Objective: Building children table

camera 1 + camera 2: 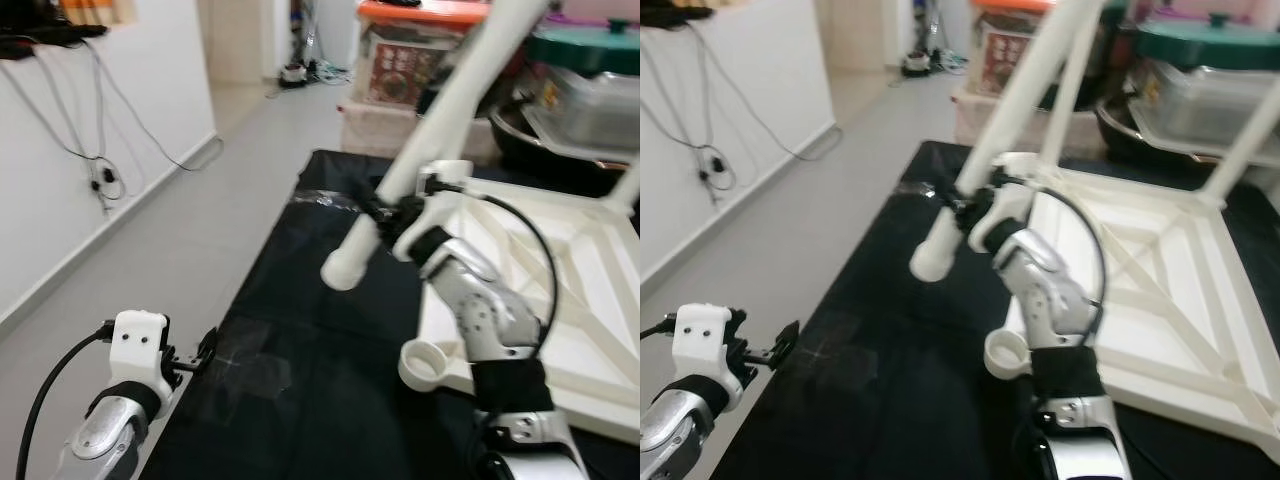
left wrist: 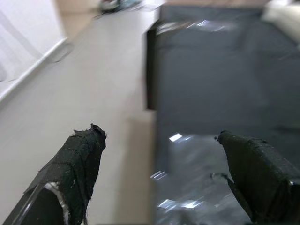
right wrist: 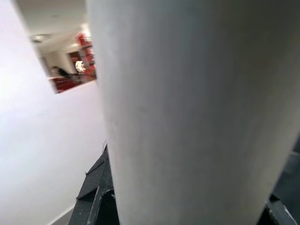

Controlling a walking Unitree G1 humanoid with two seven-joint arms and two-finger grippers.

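The white tabletop (image 1: 560, 290) is seen lying upside down on the black mat (image 1: 300, 350), with at least two legs already standing up from its far corners, while the near corner socket (image 1: 425, 362) is judged still unfilled. A loose white table leg (image 1: 420, 150) is held tilted above the mat, clenched by the right gripper (image 1: 385, 215) near its lower end. The left gripper (image 1: 205, 348) is kept low over the mat's edge, fingers (image 2: 79, 159) spread and empty.

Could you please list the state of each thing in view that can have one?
Table top: upside down on the black mat.
Loose leg: tilted, held off the mat.
Corner socket: empty.
Right gripper: shut on the loose leg.
Left gripper: open, empty, over the mat's edge.
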